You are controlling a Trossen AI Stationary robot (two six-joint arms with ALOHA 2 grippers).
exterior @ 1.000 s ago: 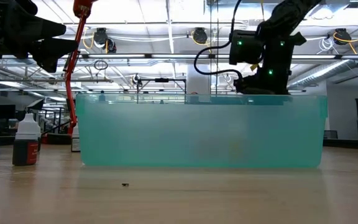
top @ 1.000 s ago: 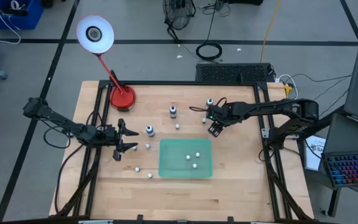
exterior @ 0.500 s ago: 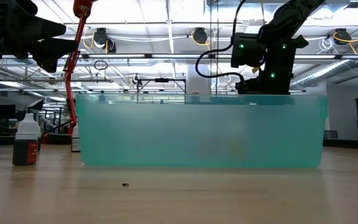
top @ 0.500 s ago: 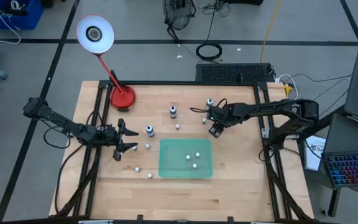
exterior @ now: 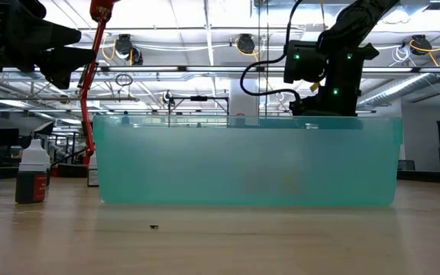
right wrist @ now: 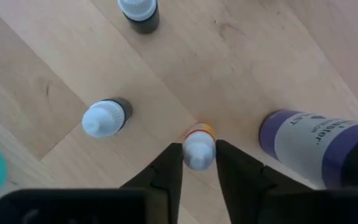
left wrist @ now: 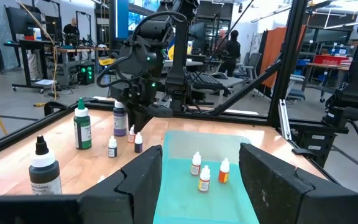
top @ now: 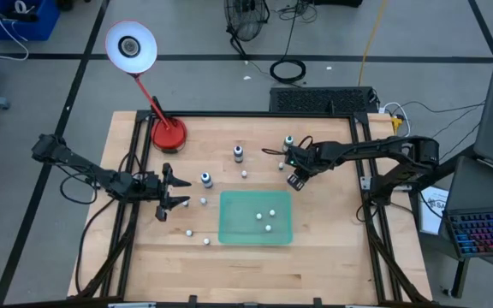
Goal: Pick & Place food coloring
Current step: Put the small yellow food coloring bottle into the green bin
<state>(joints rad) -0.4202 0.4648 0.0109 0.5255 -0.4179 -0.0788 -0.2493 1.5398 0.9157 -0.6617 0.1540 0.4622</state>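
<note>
The food coloring bottles are tiny and white-capped. One with an orange-banded body stands on the table, with my right gripper shut on it, just beyond the green tray's far right corner. Others stand loose on their bases nearby, and three stand inside the tray. My left gripper hovers open left of the tray and holds nothing. My right gripper pinches the small bottle's white cap between its two fingertips. The fingers come from above, pointing down. The bottle stands upright with its base on the table.
A large purple bottle stands close beside the held one. Taller bottles dot the table's far half. A red lamp base sits at the far left. More tiny bottles stand near the tray's left side.
My right gripper has narrowed its fingers onto the small bottle's cap while staying over the same spot. The bottle still stands on the table.
</note>
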